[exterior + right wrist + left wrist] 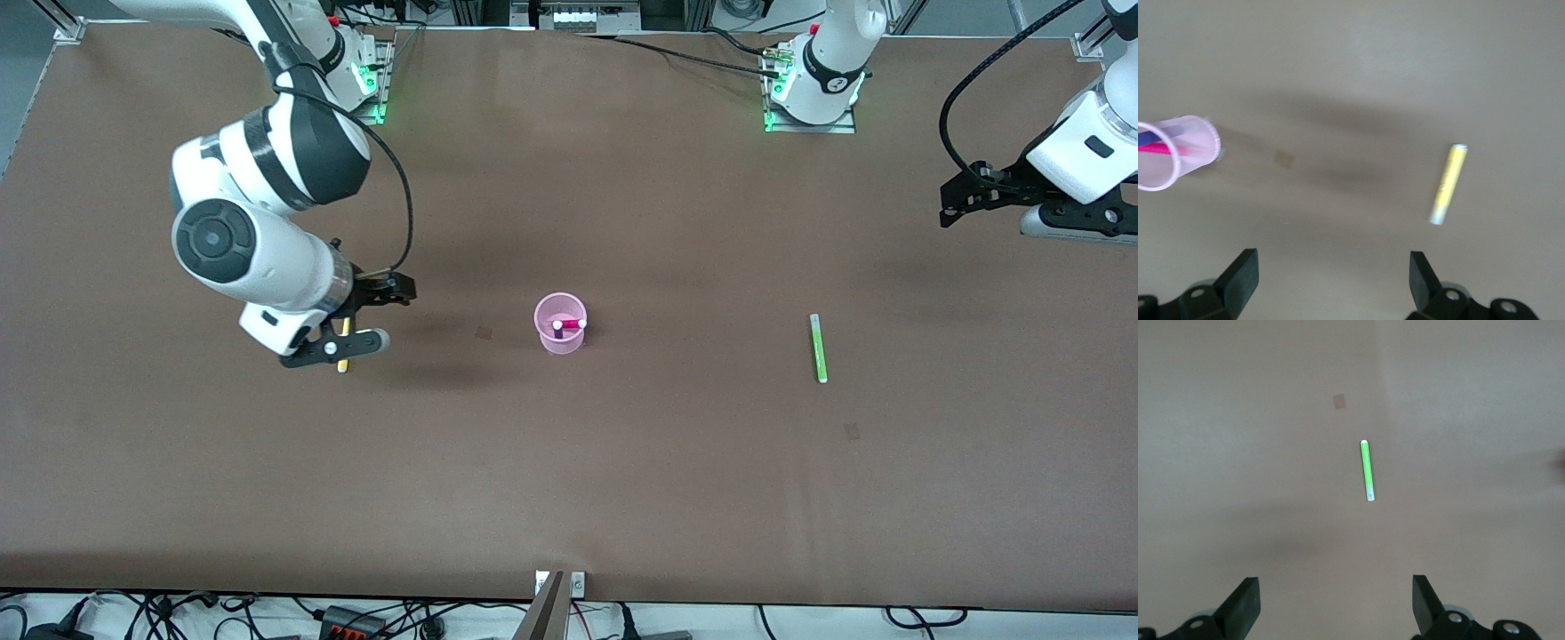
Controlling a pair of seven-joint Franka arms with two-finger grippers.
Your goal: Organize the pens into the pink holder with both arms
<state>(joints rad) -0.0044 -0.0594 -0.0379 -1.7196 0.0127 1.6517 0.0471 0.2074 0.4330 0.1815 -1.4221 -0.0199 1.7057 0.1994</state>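
Observation:
The pink holder (560, 336) stands upright mid-table with a magenta pen (573, 324) and a blue-purple pen (1151, 138) in it; it also shows in the right wrist view (1195, 157). A yellow pen (342, 350) lies on the table toward the right arm's end, partly hidden under the right hand, and shows whole in the right wrist view (1448, 183). My right gripper (1333, 283) is open and empty above the table beside it. A green pen (817, 348) lies toward the left arm's end and shows in the left wrist view (1367, 470). My left gripper (1336, 607) is open and empty, raised near the table's end (956, 203).
The brown table (569, 480) (483, 332) (852, 431) carries two small dark square marks, one beside the holder and one nearer the front camera than the green pen. Cables and a metal bracket (560, 584) sit at the table's front edge.

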